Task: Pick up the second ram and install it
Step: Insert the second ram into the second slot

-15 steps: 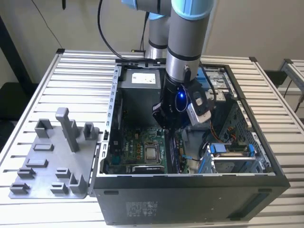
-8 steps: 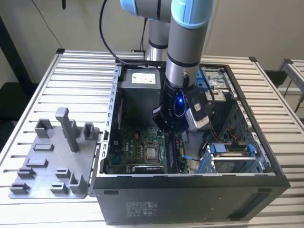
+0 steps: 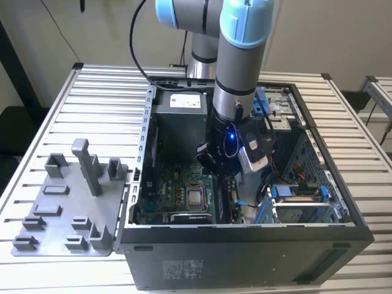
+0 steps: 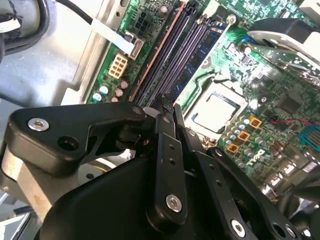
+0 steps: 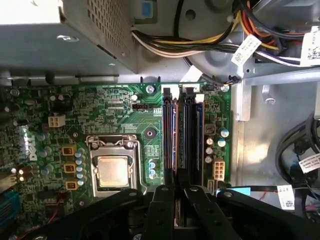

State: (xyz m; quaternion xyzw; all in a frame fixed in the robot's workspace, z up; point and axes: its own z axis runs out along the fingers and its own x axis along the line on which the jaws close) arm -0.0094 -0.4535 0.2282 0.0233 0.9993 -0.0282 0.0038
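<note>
Inside the open computer case (image 3: pixel 245 245), my gripper (image 3: pixel 207 164) hangs low over the motherboard's memory slots (image 5: pixel 182 135). In both wrist views its two black fingers (image 5: pixel 162 210) stand close together on the near end of a thin dark stick with a brownish top edge, the second ram (image 5: pixel 175 140) (image 4: pixel 162 55). It lies edge-up along one slot. I cannot tell whether it is fully seated. Another stick with a blue board (image 5: pixel 199 130) (image 4: pixel 200 55) sits in a neighbouring slot. My gripper (image 4: pixel 165 107) (image 5: pixel 180 192) looks shut on the second ram.
The processor socket (image 5: pixel 112 170) lies beside the slots. The power supply box (image 5: pixel 55 35) and bundles of cables (image 5: pixel 200 47) are close to the slots' far end. A grey tray (image 3: pixel 55 226) with upright posts stands on the slatted table at the exterior view's left.
</note>
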